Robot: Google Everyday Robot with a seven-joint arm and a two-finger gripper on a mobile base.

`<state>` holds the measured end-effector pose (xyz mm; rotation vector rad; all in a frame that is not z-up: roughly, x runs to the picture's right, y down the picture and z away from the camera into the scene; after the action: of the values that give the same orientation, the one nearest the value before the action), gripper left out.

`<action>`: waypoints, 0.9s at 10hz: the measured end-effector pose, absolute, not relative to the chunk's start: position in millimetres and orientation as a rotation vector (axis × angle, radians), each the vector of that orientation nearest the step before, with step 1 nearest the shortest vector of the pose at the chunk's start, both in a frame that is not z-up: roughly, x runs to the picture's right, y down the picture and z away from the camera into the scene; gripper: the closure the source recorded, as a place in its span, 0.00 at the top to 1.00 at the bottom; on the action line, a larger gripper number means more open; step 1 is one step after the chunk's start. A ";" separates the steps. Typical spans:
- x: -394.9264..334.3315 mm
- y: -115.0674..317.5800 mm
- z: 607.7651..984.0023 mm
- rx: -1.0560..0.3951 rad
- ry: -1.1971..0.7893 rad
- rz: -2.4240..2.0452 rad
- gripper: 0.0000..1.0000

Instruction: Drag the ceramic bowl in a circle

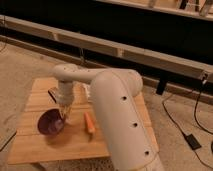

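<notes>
Robot's big white arm (pixel 122 120) hides the light wooden table's (pixel 35 145) right part by the gripper (pixel 64 115); arm cut off at bottom edge. Gripper tips blur against glossy dark purple ceramic bowl (pixel 50 124) rim.

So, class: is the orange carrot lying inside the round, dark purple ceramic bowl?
No. The orange carrot lies on the wooden table beside the ceramic bowl, where the gripper is.

Glossy dark purple ceramic bowl (pixel 51 123) with shiny interior, gripper (pixel 63 114) at its rim, on a matt, planked wooden table (pixel 35 145); smooth white plastic-looking arm (pixel 117 112); matt orange carrot (pixel 89 122); rough, speckled floor (pixel 20 67).
</notes>
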<state>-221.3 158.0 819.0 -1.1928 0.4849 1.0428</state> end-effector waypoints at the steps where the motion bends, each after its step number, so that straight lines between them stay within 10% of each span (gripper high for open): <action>1: -217.9 158.4 821.1 -1.204 0.481 1.041 0.65; 3: -211.4 157.8 826.3 -1.198 0.472 1.017 0.80; 9: -212.5 154.6 826.9 -1.156 0.457 0.971 0.80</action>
<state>-212.5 154.6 826.9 -1.1561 0.4567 0.9714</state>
